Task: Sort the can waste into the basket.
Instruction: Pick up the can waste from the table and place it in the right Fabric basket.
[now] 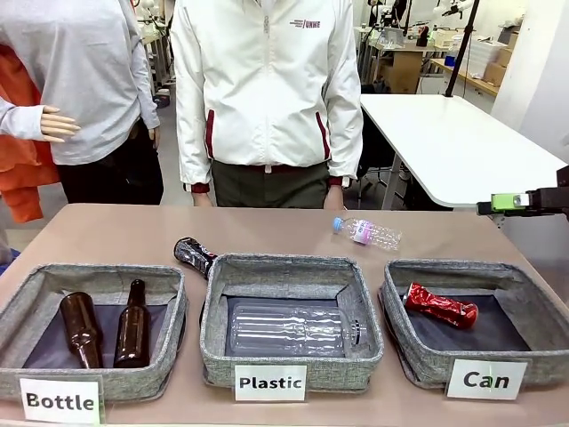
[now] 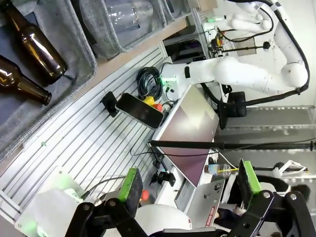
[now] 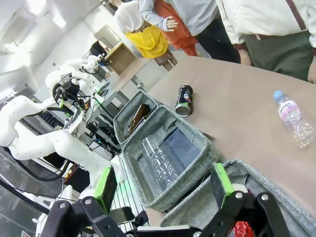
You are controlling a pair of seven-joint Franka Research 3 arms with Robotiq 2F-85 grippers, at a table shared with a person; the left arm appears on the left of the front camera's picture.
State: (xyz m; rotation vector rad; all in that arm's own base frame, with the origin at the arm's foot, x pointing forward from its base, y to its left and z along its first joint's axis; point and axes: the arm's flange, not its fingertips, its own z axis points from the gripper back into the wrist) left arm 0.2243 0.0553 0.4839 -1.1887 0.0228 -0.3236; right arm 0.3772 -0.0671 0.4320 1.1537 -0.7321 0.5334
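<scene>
front view — q: where do the cans lie?
a: your red can (image 1: 441,306) already lies in the basket (image 1: 418,360) labelled "can". the black can (image 1: 194,255) lies on its side on the table (image 1: 107,231), just behind the gap between the bottle basket (image 1: 178,320) and the plastic basket (image 1: 213,329). your right gripper (image 1: 508,204) hangs at the right edge, well apart from it.

left wrist view — q: and the left arm?
a: your left gripper (image 2: 190,182) has its jaws wide apart with nothing between them, off the table's near side, and the brown bottles (image 2: 34,44) are up in the corner.

right wrist view — q: so what comes next?
a: here too your gripper's jaws stand apart and empty, near the can basket's rim. the black can sits far off, beyond the plastic basket. i judge one can sorted and one left, so you are at the reach. you need to bring an arm over the black can, set the jaws across its crushed body, close, lift and carry it to the can basket. leave the clear bottle (image 3: 292,118) alone.
</scene>
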